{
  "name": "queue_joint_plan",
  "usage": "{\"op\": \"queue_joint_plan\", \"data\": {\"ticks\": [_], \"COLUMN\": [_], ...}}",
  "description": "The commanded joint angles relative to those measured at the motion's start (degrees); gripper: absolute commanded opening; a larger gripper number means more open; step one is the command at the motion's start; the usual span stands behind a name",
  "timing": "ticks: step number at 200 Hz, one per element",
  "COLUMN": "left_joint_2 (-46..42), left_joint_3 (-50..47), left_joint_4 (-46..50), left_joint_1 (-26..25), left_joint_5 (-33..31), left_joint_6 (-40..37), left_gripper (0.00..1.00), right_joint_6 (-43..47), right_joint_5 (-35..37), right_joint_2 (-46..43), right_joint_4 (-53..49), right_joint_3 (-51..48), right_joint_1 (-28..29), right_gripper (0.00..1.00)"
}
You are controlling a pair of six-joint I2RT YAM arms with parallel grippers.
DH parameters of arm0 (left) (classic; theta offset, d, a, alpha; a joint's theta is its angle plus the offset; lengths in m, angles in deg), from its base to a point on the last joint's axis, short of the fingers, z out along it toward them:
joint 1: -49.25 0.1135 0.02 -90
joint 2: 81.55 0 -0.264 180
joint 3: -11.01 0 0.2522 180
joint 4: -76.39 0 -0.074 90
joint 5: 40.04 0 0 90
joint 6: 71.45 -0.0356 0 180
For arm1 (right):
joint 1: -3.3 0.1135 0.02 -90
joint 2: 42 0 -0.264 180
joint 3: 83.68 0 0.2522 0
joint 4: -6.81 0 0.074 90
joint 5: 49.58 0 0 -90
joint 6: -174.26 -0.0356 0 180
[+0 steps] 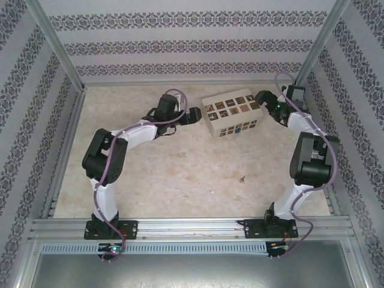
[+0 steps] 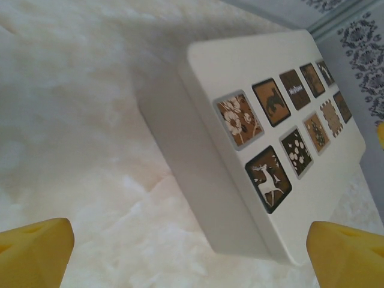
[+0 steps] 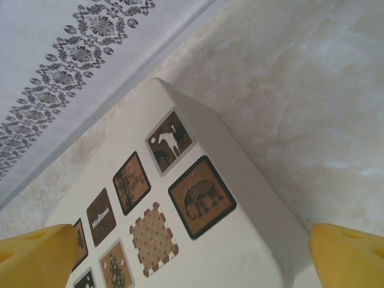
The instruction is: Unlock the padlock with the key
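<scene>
Left arm [image 1: 129, 138] bent at elbow, reaching forward-right, left gripper [image 1: 192, 116] with jaws spread wide, right arm [image 1: 309, 157] folded, right gripper [image 1: 263, 98] pointing left with jaws spread wide

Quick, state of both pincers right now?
Left pincer: open, holding nothing.
Right pincer: open, holding nothing.

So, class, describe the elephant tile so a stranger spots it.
On the table, find the cream box. On top, the elephant tile ends a row by the edge. Unlike the scalloped dotted tile beside it, it shows an elephant, dark-framed.
</scene>
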Motion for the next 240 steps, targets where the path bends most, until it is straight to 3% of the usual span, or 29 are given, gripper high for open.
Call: {"op": "queue_joint_plan", "data": {"ticks": [1, 78, 128, 240], "left_joint_2": [2.88, 12.40, 16.25, 8.39], "left_joint_3": [4.01, 13.15, 18.99, 13.42], "left_joint_4": [1.81, 0.89, 4.70, 7.15], "left_joint_1": [-1.21, -3.04, -3.97, -4.20], "left_joint_5": [4.07, 11.05, 13.16, 12.94], "left_joint_6": [3.52, 10.15, 10.67, 7.65], "left_gripper": [1.00, 1.00, 1.00, 1.00], "right_joint_6": [-0.15, 2.42, 5.58, 9.64], "right_joint_5": [-0.79, -3.37, -6.95, -14.15], "right_joint_2": [3.14, 9.05, 7.81, -3.42], "right_joint_4": [-6.32, -13.12, -13.80, -10.76], "right_joint_3": [4.79, 11.99, 10.27, -4.02], "right_joint_1": [0.51, 3.21, 4.13, 10.18], "right_gripper": [0.98, 0.98, 0.98, 0.98]}}
